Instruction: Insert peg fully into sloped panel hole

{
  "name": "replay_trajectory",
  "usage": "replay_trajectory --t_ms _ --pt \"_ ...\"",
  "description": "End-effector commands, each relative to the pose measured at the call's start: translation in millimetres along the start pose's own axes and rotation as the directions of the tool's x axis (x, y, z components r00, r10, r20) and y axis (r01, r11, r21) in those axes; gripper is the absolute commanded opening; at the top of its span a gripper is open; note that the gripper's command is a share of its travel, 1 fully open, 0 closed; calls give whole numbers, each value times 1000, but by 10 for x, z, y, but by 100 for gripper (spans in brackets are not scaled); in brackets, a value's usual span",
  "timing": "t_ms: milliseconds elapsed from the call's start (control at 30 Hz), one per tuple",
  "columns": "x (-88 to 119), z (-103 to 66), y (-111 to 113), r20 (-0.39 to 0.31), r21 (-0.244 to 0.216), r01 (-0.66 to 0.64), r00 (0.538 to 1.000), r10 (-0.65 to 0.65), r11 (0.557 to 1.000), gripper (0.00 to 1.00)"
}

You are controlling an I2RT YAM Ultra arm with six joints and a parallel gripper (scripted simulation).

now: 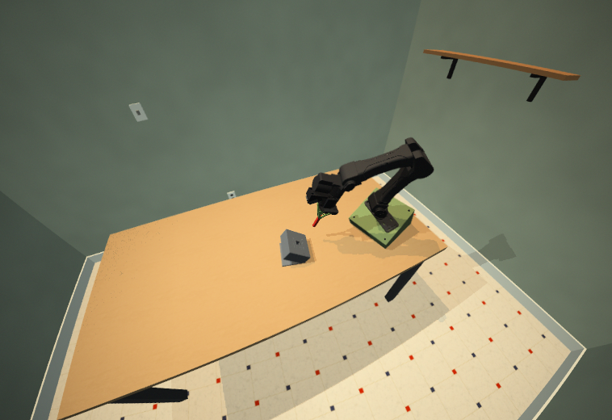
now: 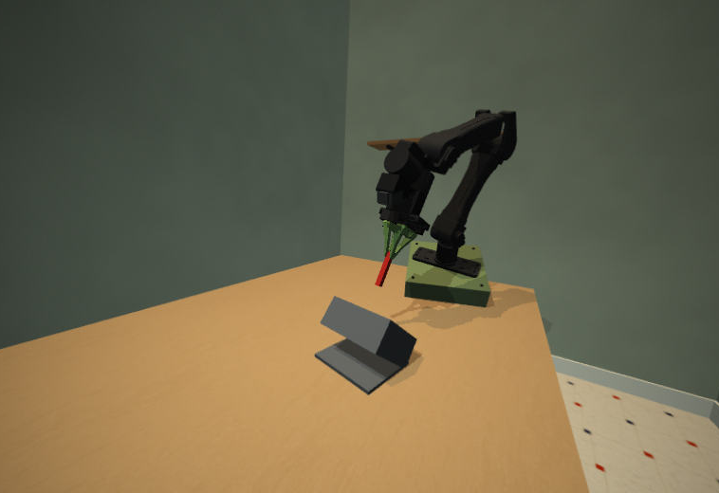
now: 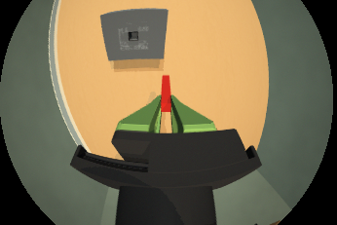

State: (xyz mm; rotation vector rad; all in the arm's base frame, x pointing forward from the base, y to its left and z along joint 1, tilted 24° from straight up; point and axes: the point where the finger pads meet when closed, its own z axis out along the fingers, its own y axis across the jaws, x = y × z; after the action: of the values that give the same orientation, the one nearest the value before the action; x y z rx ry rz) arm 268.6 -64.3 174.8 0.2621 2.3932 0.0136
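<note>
The tool (image 2: 391,250), clamped on the slim red peg (image 2: 382,271), hangs above the grey sloped panel (image 2: 353,319); aligning and inserting remain.

Sloped panel (image 2: 359,326) on the table (image 2: 197,372) — arm's base plate (image 2: 476,290) behind it.

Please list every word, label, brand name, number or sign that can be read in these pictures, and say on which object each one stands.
There is none to read.
The red peg, the gripper, the green base and the table show no writing; the grey sloped panel has faint marks around its hole, too blurred to read.
The two wall plates show only a dark mark, too small to tell as text.
</note>
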Motion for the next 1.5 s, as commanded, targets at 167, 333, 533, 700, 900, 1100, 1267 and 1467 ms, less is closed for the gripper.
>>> replay_trajectory --t_ms 167,333,533,700,900,1100,1267,1467 --pt "-90 -81 107 89 1 -19 996 19 1000 0" --pt "-111 -103 149 110 -6 -23 994 23 1000 0" --pt "-151 -150 233 153 -22 -30 988 33 999 0" --pt "-182 -192 303 188 -38 -36 981 43 999 0" --pt "-206 -228 359 215 -52 -42 975 53 998 0" --pt "-239 -285 442 255 -77 -51 964 70 996 0" --pt "-264 -337 511 287 -100 -59 954 86 993 0" --pt "-302 -356 517 288 -102 -63 953 90 993 0"
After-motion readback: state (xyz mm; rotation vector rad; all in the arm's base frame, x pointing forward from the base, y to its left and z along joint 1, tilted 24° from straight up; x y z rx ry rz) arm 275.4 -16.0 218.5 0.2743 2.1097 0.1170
